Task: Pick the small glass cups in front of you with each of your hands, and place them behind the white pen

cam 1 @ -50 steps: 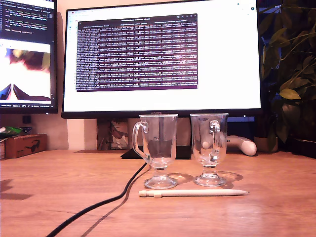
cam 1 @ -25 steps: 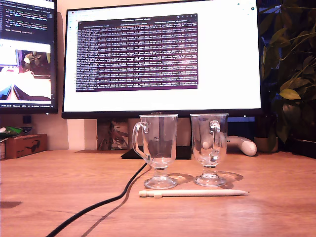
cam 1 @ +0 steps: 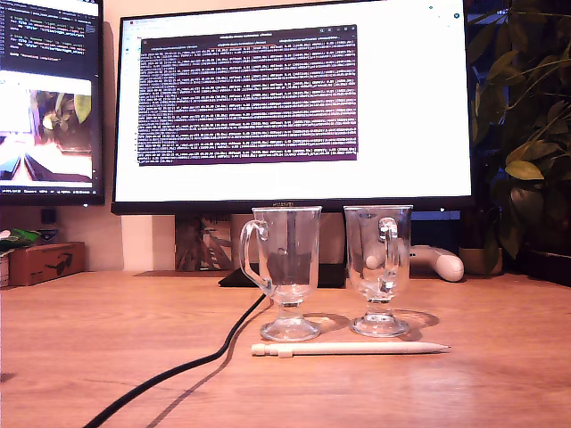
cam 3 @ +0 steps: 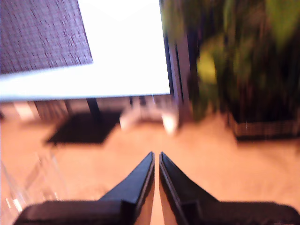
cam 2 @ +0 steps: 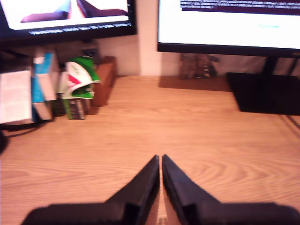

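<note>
Two clear glass cups stand side by side on the wooden desk in the exterior view, one with its handle toward the exterior view's left, the other beside it. The white pen lies flat just in front of their feet. Neither gripper shows in the exterior view. My first gripper hovers over bare desk with its dark fingers together and nothing between them. My second gripper is likewise shut and empty in a blurred picture, with a faint glassy shape off to one side.
A black cable runs from the monitor stand toward the front of the desk. A large monitor stands behind the cups. Boxes and a green packet sit by a second monitor. A potted plant fills the exterior view's right.
The cups and pen have not moved. A shadow at the exterior view's left edge has slid off the desk, and the picture on the small monitor has changed.
</note>
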`<state>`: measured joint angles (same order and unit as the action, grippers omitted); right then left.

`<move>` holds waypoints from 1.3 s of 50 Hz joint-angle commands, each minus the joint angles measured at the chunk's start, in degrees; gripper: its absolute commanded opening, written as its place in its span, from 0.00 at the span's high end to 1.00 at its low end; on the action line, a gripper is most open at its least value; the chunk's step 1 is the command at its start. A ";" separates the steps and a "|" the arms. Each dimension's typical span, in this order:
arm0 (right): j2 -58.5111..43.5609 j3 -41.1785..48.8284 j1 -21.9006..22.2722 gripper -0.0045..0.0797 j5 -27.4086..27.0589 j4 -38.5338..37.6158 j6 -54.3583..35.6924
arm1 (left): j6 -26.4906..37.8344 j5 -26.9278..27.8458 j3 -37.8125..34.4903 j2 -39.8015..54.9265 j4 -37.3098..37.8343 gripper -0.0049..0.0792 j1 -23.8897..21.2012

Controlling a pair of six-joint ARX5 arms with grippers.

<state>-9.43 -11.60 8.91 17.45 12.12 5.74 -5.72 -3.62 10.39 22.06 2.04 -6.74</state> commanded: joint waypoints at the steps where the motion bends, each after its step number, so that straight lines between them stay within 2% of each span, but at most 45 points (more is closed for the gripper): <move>1: 0.52 0.70 -0.26 0.96 -0.04 -1.20 -0.22 | 1.36 -0.55 -2.47 -1.03 -0.90 0.96 -0.02; 10: 0.63 2.32 -0.28 0.96 0.87 -0.42 -0.70 | 3.15 -2.78 -4.74 -4.52 1.09 0.96 1.16; 22: 0.74 4.66 -1.66 0.96 3.69 0.98 -4.15 | 2.95 -2.84 -5.49 -10.91 5.03 0.96 1.88; 40: 3.08 8.17 -2.91 0.96 1.42 0.94 -7.06 | 0.98 -2.84 -9.25 -22.88 11.37 0.96 1.88; 51: 9.46 9.40 -2.91 0.96 -0.24 2.45 -7.02 | -0.33 -2.82 -11.15 -22.77 11.58 0.96 1.86; 55: 9.38 9.46 -2.91 0.96 -2.03 2.32 -7.48 | -0.66 -2.75 -11.19 -22.77 10.78 0.96 1.81; 65: 9.38 9.66 -2.95 0.96 -2.58 -0.04 -9.22 | -0.66 -3.58 -11.56 -22.77 9.94 0.96 1.81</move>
<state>-0.43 -2.90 6.24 15.27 13.58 -3.11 -6.28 -6.68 0.97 -0.23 12.23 -4.99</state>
